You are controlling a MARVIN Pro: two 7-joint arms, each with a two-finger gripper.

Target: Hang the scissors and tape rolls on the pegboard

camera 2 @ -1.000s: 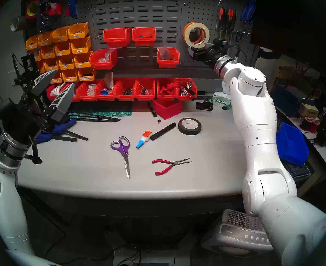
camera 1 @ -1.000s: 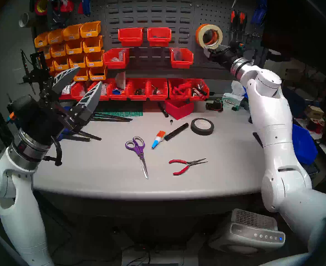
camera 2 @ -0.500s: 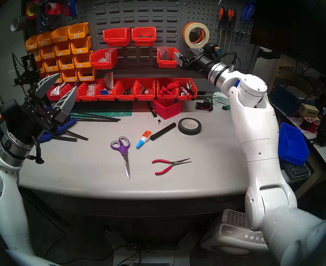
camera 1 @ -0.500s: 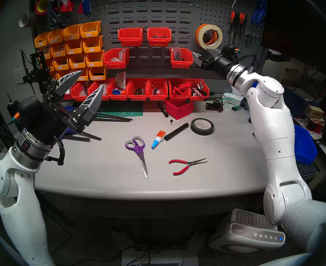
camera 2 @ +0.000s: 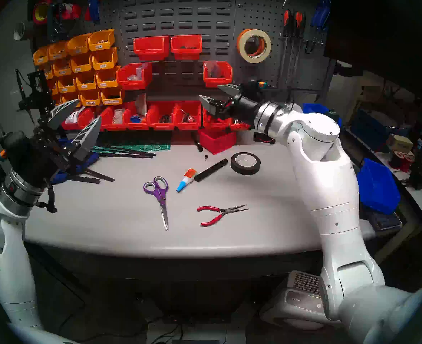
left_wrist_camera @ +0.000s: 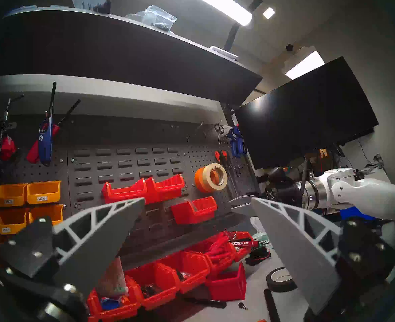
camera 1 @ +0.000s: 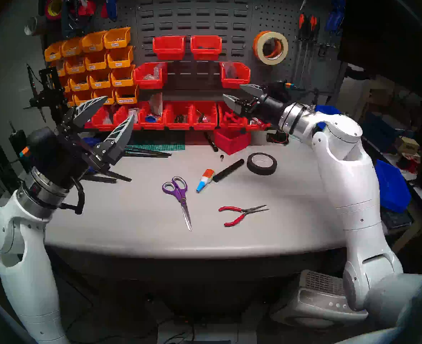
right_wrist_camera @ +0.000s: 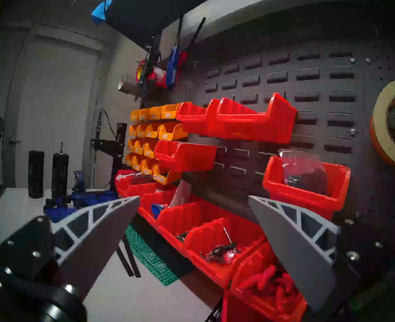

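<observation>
Two tape rolls, a wide bright orange one (camera 1: 257, 45) behind a slimmer cream one (camera 1: 274, 48), are hanging together on a hook of the dark grey perforated metal pegboard (camera 1: 272, 18) at far right. Purple-handled scissors (camera 1: 178, 199) are lying on the grey worktable (camera 1: 130, 212). The right gripper (camera 1: 234, 95) is spreading wide and empty below the rolls; the left gripper (camera 1: 113, 112) is gaping empty at left.

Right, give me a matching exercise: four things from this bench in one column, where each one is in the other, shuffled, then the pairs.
Things:
1. scissors
2. cream tape roll
3. black tape roll
4. right gripper

Places:
A. hanging on the pegboard
B. flat on the table, beside the red pliers
C. in the air before the red bins
D. on the table near a black cylinder

Pairs: 1-B, 2-A, 3-D, 4-C
</observation>
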